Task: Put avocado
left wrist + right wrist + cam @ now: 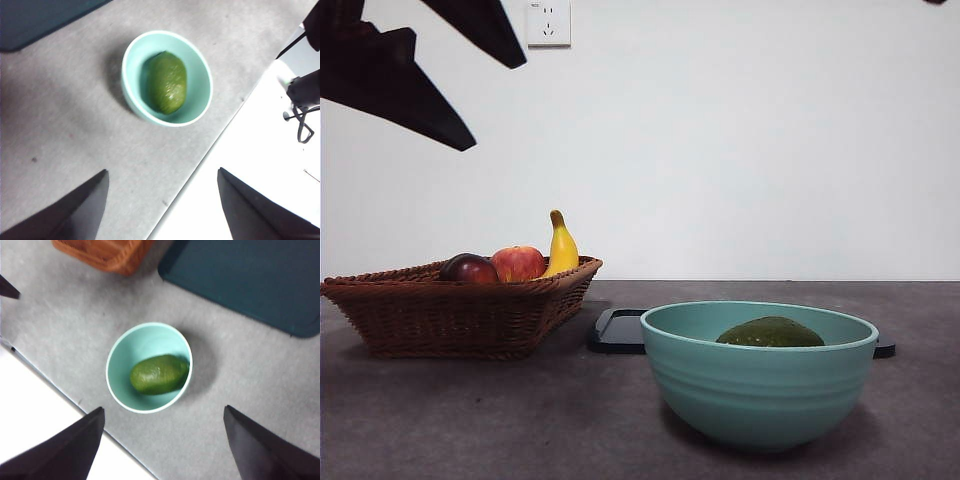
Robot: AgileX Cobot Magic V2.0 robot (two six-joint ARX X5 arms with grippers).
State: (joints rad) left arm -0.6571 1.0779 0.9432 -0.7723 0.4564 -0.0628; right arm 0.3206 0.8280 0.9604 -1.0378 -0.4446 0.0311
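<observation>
The avocado (770, 333) is dull dark green and lies inside a teal bowl (758, 385) near the table's front. It also shows in the left wrist view (166, 82) and in the right wrist view (159, 374), on its side in the bowl (131, 65) (117, 360). My left gripper (162, 210) is open and empty, high above the bowl. My right gripper (162, 445) is also open and empty, high above the bowl. In the front view a dark gripper (420, 80) hangs at the top left, well clear of everything.
A brown wicker basket (450, 310) at the left holds a dark red-purple fruit (470, 268), a red apple (518, 263) and a banana (561, 248). A dark flat tray (618, 330) lies behind the bowl. The table's edge (60, 390) runs close to the bowl.
</observation>
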